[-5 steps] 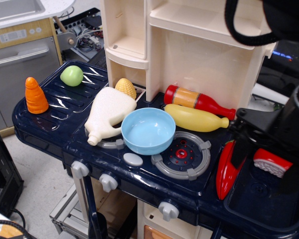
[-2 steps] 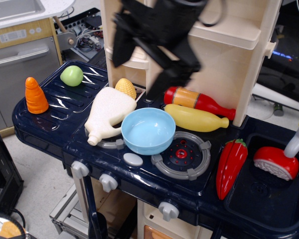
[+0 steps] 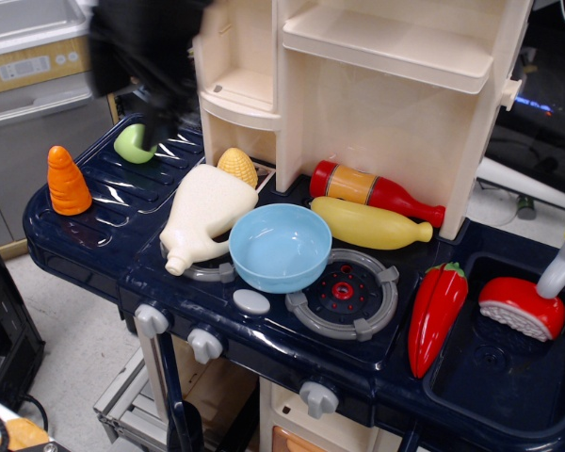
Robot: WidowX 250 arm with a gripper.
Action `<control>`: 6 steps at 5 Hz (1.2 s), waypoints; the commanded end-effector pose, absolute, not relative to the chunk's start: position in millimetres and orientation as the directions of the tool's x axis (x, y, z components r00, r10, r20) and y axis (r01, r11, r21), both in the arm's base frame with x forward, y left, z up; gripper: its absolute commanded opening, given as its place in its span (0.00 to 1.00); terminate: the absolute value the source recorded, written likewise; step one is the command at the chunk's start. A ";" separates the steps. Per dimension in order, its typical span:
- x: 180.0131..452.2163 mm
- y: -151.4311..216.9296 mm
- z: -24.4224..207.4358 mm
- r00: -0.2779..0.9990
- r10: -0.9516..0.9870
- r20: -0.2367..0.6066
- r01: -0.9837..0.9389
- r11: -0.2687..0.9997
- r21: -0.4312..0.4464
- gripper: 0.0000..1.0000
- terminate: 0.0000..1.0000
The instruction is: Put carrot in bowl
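The orange ridged carrot stands upright on the far left of the dark blue toy stove top. The light-blue bowl sits empty near the middle, at the stove's front. My gripper is a black motion blur at the top left, above the green ball and up and to the right of the carrot. It is apart from both carrot and bowl. The blur hides its fingers, so I cannot tell whether it is open or shut.
A white jug lies left of the bowl, with a corn cob and a green ball behind it. A red bottle, yellow bottle, grey burner and red pepper lie to the right. A cream shelf unit rises behind.
The arm has swept from the right side, across the shelf unit, to the top left above the green ball. The carrot, bowl and other toys have not moved.
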State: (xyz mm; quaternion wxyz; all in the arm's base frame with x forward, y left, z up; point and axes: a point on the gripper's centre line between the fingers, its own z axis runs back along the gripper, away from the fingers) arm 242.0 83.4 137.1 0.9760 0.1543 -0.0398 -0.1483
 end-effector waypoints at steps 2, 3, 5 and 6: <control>248.1 153.7 114.3 0.920 -0.386 0.065 0.349 0.884 0.312 1.00 0.00; 251.5 165.4 104.6 0.906 -0.417 0.077 0.379 0.878 0.294 1.00 0.00; 262.1 183.2 78.7 0.888 -0.451 0.086 0.419 0.873 0.251 1.00 0.00; 264.3 185.9 66.5 0.882 -0.457 0.115 0.420 0.874 0.246 1.00 0.00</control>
